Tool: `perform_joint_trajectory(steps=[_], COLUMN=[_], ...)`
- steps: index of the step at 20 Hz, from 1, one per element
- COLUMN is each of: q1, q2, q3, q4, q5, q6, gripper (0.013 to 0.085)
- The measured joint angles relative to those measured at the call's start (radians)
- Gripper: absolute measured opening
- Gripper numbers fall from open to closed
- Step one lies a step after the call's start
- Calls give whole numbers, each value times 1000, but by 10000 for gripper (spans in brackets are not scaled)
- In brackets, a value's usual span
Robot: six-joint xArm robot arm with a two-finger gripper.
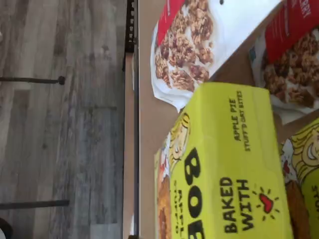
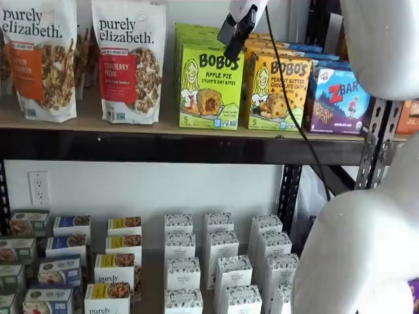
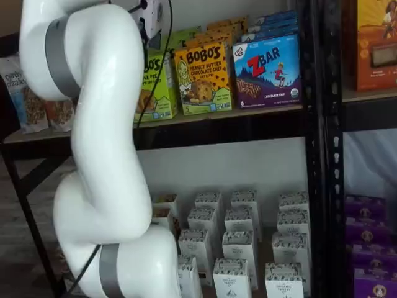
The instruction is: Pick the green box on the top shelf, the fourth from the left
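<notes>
Wrist view: the green box (image 1: 224, 164) lies directly below the tool, a granola bag (image 1: 199, 45) just beside it. In a shelf view the tool (image 2: 237, 39) hangs spread above the box's right top edge on the top shelf (image 2: 196, 145). Descending off-centre, I judge, could nudge the yellow-orange box (image 2: 280, 91).

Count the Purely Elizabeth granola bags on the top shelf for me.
2 in a shelf view: the orange-label bag at the far left, the red-label bag beside it, left of the green box. More may hide behind or off-frame.
</notes>
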Motion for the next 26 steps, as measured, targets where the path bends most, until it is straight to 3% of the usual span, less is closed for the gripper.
perform_joint_trajectory(steps=[11, 26], q1=[14, 53], q2=[92, 89], q3=[-111, -69], q4=[-41, -99], q5=[74, 55], q6=[13, 30], gripper=[850, 850])
